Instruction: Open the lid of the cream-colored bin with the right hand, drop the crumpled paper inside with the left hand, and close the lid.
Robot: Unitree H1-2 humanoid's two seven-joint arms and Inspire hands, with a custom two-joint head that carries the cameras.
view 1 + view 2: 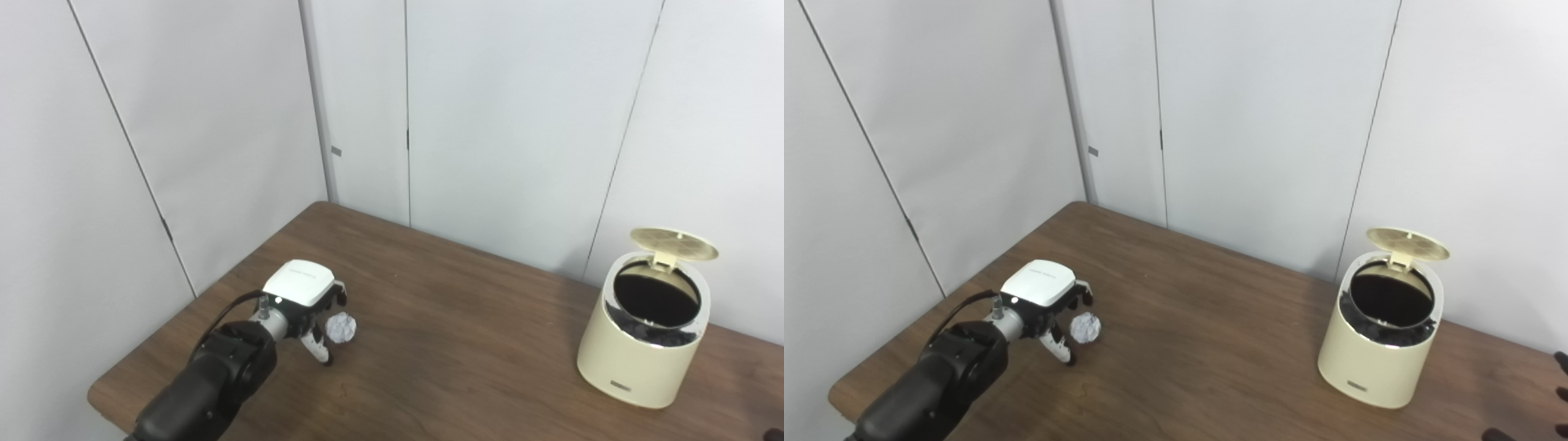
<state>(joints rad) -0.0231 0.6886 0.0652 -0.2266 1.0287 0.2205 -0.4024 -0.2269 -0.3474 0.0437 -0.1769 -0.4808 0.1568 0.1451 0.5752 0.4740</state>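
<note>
Cream-colored bin (643,343) stood upright on the wooden bench (453,343) at about 4 o'clock in the scene, its long axis vertical. Its round lid (674,243) was raised on a hinge at the far side, toward the white wall panels (514,122), leaving the dark mouth facing up and toward the camera. Crumpled paper (341,327), a small white ball with no marked long axis, lay on the bench at about 8 o'clock, well apart from the bin. The left robot hand (312,312) reached in beside it, fingers spread around the ball's near side; contact could not be determined. Bare bench surface lay between paper and bin. The bench's left edge and rounded near-left corner were close to the left arm. Of the right robot hand (1557,392) only dark fingertips showed at 4 o'clock, spread apart.
</note>
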